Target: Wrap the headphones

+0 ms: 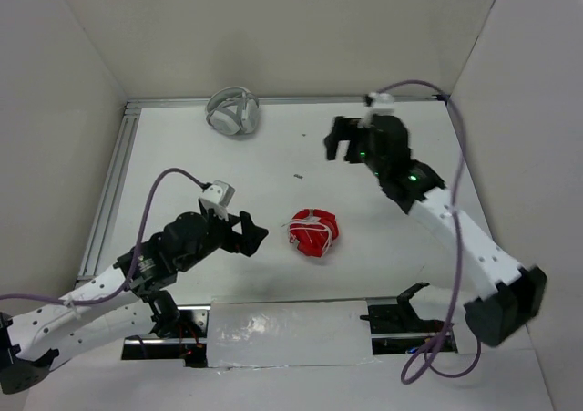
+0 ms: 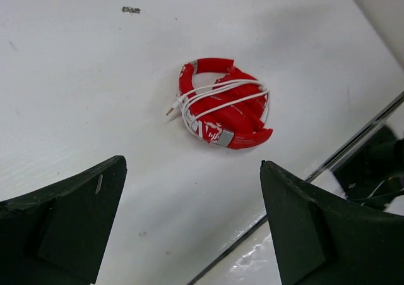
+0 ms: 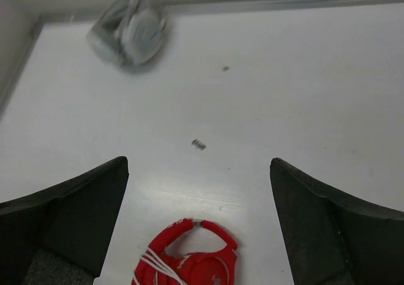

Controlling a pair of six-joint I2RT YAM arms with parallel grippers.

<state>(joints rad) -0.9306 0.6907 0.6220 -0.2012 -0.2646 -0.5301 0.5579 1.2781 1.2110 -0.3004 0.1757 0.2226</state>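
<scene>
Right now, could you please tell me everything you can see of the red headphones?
The red headphones lie folded into a compact bundle, flat on the white table, near its middle. They look like glossy plastic, with a curved headband, small grey hinge pieces and white markings on the band. The thin white cable is wound several times around the bundle, its plug end sticking out at one side. Nothing but the table touches them.
</scene>
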